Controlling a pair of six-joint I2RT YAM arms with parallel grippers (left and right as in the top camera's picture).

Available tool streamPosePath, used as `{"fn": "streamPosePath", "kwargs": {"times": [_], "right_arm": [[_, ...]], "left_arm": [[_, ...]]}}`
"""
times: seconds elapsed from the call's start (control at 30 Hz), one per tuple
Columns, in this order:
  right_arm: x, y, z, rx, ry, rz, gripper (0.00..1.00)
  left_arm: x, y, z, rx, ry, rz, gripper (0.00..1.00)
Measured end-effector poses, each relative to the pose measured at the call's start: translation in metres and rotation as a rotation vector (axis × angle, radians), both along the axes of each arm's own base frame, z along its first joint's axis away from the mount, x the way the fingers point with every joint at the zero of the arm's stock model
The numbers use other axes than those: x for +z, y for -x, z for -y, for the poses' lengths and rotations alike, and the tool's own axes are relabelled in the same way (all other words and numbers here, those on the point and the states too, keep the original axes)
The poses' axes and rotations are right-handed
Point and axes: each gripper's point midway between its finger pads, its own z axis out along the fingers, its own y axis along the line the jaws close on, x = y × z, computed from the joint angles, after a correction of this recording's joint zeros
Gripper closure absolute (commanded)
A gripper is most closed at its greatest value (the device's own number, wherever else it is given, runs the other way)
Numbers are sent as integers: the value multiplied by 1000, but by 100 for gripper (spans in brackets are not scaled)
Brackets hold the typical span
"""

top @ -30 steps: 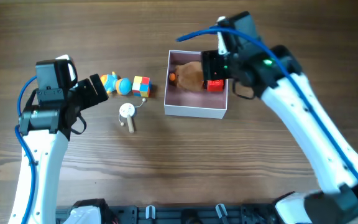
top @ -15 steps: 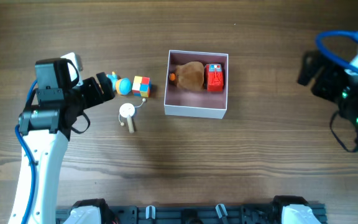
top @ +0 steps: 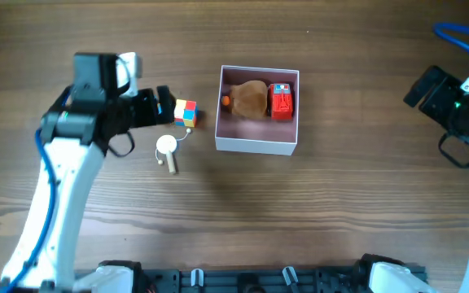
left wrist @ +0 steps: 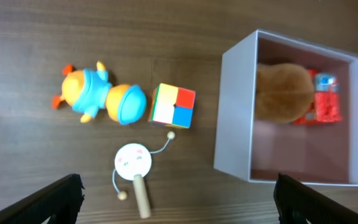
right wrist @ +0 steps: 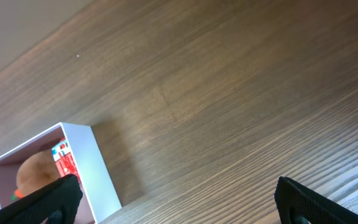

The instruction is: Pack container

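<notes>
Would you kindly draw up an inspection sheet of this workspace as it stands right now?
Surface: wooden table, dark brown grain.
Job's things: container holds a brown plush and a red toy car. To its left on the table lie a colour cube, a white rattle drum and an orange-and-blue duck toy.
Clutter: nothing seen.
Grippers: left gripper open, empty, above the loose toys; right gripper open, empty, well away to the container's right.
Cables: blue cable along the left arm; another blue cable on the right arm.
Surroundings: black rail at the table's near edge.
</notes>
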Motion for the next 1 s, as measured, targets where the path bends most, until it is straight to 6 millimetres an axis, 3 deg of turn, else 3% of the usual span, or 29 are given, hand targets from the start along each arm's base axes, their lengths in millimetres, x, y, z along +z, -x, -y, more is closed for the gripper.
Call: {"fn": "streamPosePath", "kwargs": {"times": [0.17, 0.3, 0.43, 0.63, 0.77, 1.0], "right_arm": [[-14, -9, 2, 0, -10, -49, 0], [-26, -15, 3, 0, -18, -87, 0], [-36, -20, 4, 0, -25, -116, 0], [-43, -23, 5, -3, -31, -139, 0], [-44, -24, 5, -3, -31, -142, 0], [-44, -24, 5, -3, -32, -142, 0]], "left_arm": [[-22, -27, 12, -47, -137, -86, 1], [-54, -45, 17, -66, -194, -136, 4], [-77, -51, 21, -115, -239, -166, 7], [-97, -61, 44, -207, -272, -151, 15], [-110, -68, 58, -240, -287, -139, 16], [-134, -66, 59, -250, -318, -187, 20]]}}
